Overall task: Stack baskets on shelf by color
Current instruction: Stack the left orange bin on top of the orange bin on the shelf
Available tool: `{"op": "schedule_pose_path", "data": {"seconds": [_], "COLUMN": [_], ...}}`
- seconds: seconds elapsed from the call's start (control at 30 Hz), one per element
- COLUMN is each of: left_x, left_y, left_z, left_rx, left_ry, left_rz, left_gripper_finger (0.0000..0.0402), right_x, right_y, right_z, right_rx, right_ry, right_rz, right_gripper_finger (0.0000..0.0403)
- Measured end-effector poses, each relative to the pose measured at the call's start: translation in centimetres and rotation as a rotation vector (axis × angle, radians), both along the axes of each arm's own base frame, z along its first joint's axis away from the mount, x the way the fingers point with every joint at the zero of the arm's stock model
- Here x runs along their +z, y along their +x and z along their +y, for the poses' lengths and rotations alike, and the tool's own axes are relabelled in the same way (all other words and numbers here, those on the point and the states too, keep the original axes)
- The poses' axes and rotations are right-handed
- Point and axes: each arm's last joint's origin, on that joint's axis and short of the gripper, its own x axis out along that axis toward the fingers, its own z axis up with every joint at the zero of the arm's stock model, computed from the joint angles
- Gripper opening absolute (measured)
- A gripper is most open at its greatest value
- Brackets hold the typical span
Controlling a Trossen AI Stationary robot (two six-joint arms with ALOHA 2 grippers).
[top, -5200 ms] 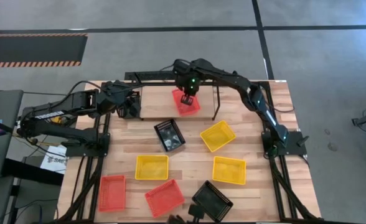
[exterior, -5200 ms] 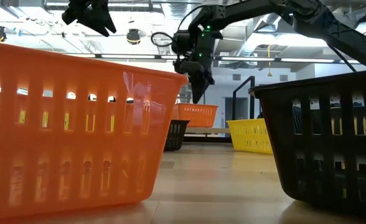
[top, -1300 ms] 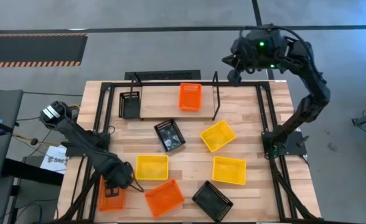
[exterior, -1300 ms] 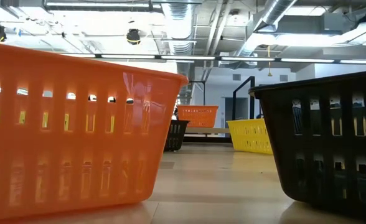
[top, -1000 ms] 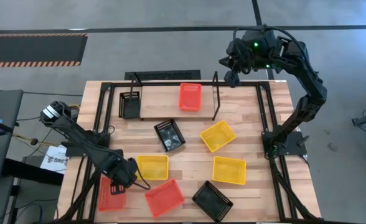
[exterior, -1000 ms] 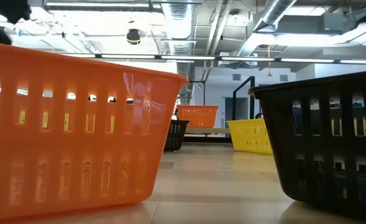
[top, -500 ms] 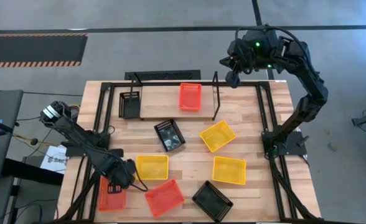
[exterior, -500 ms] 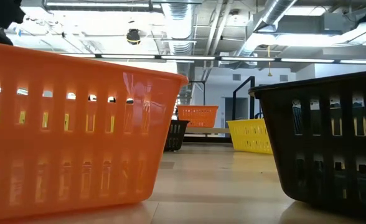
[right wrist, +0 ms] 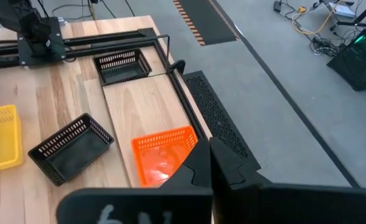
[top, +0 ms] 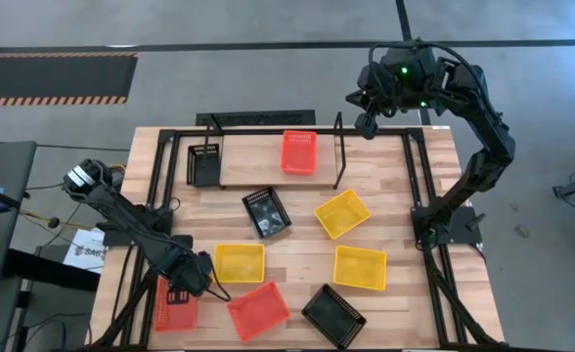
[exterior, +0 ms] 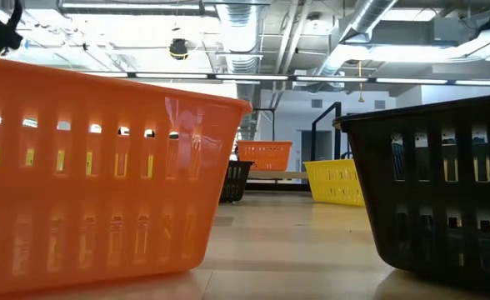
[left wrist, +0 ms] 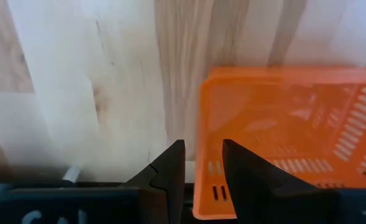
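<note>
My left gripper straddles the wall of the red basket at the table's near-left corner, so I should pinch the rim squarely before lifting toward the shelf; right gripper shut, parked beyond it.

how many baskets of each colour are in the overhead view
red-orange baskets: 3
yellow baskets: 3
black baskets: 3
total: 9
</note>
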Motion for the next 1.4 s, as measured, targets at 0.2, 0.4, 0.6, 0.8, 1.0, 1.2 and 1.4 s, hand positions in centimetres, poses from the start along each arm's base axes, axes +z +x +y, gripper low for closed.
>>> {"op": "schedule_pose_path", "data": {"seconds": [0.2,0.4,0.6,0.8,1.0,1.2,1.4], "left_x": [-1.3,-3.0,-3.3,-0.6,8.5,17.1,19.8], "left_y": [-0.2,-0.5,-0.1,1.5,2.7,2.5,3.1], "left_z": [0.1,0.6,1.8,3.5,7.0,10.1,13.6], "left_rx": [0.008,0.079,0.23,0.347,0.54,0.62,0.673], "left_ry": [-0.023,-0.012,0.013,0.069,0.301,0.584,0.814], "left_rz": [-0.008,-0.009,0.039,-0.08,-0.354,-0.693,-0.802], "left_gripper_finger": [0.0093,0.0091,0.0011,0.0001,0.0,0.0,0.0], "right_x": [0.0,0.0,0.0,0.1,0.1,0.3,0.9], "right_y": [0.0,0.0,0.0,0.0,0.1,0.6,2.1], "right_z": [0.0,0.0,0.0,0.0,0.0,0.1,1.3], "right_rx": [-0.001,-0.002,-0.002,-0.006,-0.006,0.008,0.038], "right_ry": [0.003,0.003,0.002,0.004,0.001,-0.011,-0.066], "right_rz": [0.0,-0.001,-0.003,-0.013,-0.019,-0.045,-0.121], "right_gripper_finger": [0.0003,0.0003,0.0003,0.0003,0.0002,0.0002,0.0002]}}
